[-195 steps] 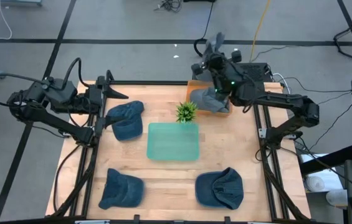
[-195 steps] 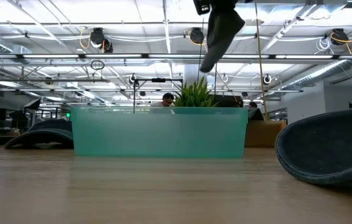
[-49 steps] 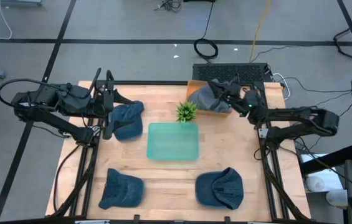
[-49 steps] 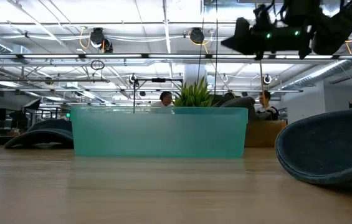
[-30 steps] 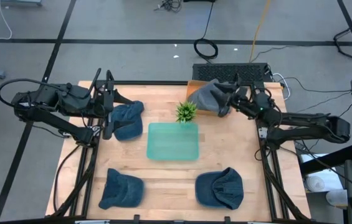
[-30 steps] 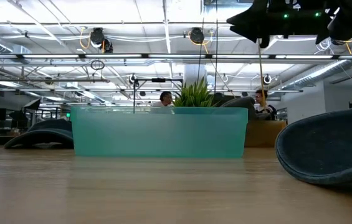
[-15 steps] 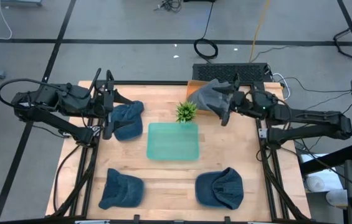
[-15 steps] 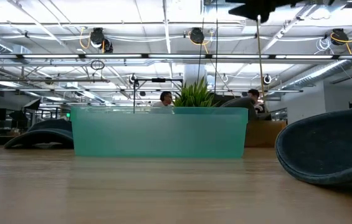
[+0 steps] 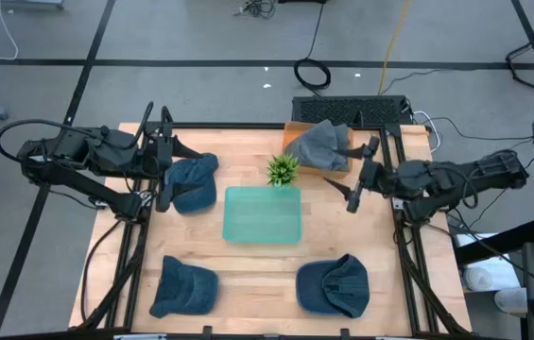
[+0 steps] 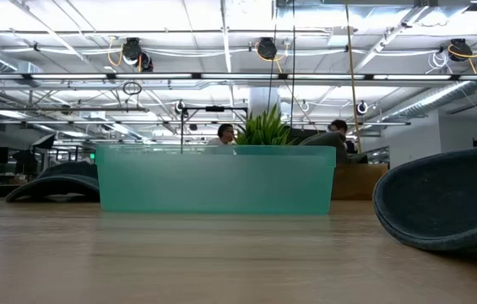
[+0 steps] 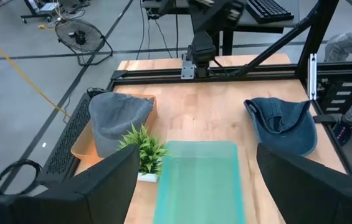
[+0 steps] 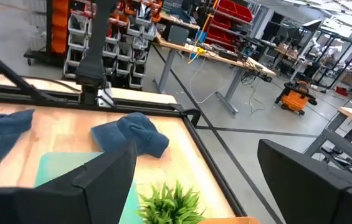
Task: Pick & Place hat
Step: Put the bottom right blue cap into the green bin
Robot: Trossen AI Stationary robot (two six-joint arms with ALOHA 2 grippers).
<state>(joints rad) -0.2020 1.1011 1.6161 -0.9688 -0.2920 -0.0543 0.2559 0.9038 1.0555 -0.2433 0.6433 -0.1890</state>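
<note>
A grey hat (image 9: pixel 321 146) lies in the wooden box (image 9: pixel 293 127) at the table's far edge; it also shows in the left wrist view (image 11: pixel 116 118). A blue hat (image 9: pixel 191 181) lies far left, and two more (image 9: pixel 183 286) (image 9: pixel 335 283) lie near the front edge. My right gripper (image 9: pixel 353 175) hangs open over the table just right of the box, with nothing between its fingers. My left gripper (image 9: pixel 174 165) stands open at the left edge of the far-left blue hat, not touching it as far as I can see. The low view shows neither gripper.
A green translucent tray (image 9: pixel 263 213) sits in the table's middle, with a small potted plant (image 9: pixel 283 170) at its far edge. A dark perforated panel lies behind the box. The bare wood right of the tray is free.
My right gripper has drawn back from the grey hat toward the table's right and near side and has passed out of the low view. The grey hat stays in the box.
</note>
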